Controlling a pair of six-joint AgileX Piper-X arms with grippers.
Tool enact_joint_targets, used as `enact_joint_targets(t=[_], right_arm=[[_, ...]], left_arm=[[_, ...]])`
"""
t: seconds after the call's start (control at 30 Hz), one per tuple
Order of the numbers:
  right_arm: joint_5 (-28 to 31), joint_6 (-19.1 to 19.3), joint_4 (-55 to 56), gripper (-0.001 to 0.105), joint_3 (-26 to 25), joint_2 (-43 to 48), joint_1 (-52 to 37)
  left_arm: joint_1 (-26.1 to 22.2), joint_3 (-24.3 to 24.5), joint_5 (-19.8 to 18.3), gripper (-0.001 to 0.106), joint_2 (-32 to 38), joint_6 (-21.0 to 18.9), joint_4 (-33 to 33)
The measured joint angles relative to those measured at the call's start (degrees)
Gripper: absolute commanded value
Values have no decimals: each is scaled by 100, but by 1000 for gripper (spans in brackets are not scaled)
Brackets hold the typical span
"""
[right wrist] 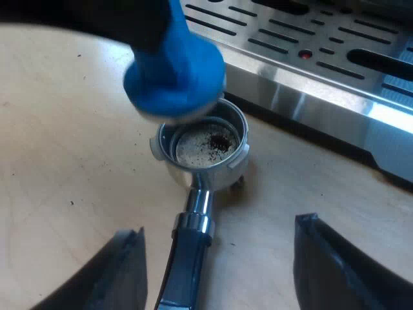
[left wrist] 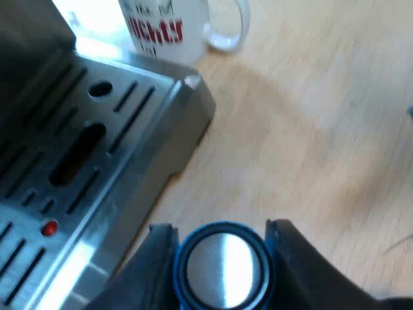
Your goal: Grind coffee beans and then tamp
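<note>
**Left wrist view:** left claw (left wrist: 221, 236) is clamped on the tamper (left wrist: 222, 268), one black finger on each side of its body. Tamper is round, w/ a blue matte shell around a bright polished metal disc that faces the camera, smooth and reflective. It's held over the tabletop (left wrist: 310, 142), pale wood w/ faint grain, just beside the espresso machine (left wrist: 171, 139) at its front corner. Machine's drip tray (left wrist: 139, 68) is brushed steel w/ long dark slots, one round hole and a small red dot (left wrist: 49, 227). Past that corner stands a glossy white mug (left wrist: 169, 29) w/ red lettering and a loop handle.

**Right wrist view:** right claw (right wrist: 219, 229) is wide open, fingers well apart, gripping nothing. The holder's handle (right wrist: 187, 265) lies between them, apparently touching neither. Holder (right wrist: 203, 174) rests on the tabletop near the machine's front edge. It's a round shiny steel basket w/ small lugs at the rim; inside is pale w/ a thin scatter of dark coffee specks, far from full. Handle runs from basket toward the claw: chrome collar, then dark grip, end not visible. Tamper sits just above the basket rim, tilted, overlapping one edge; can't tell if it touches. Dark bulk of the other arm is on top of it. A few dark crumbs dot the wood.
</note>
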State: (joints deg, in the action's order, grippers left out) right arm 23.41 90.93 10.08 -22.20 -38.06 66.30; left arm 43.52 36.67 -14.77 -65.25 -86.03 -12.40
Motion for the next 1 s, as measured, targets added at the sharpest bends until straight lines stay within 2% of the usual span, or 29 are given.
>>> enact_joint_targets(t=[0.57,0.73,1.0], right_arm=[[0,-8,0,52,0,0,0],[0,-8,0,52,0,0,0],[0,-8,0,52,0,0,0]], left_arm=[[-15,0,77,7,-737,22,134],[-15,0,468,7,-781,22,180],[-15,0,517,7,-781,22,221]])
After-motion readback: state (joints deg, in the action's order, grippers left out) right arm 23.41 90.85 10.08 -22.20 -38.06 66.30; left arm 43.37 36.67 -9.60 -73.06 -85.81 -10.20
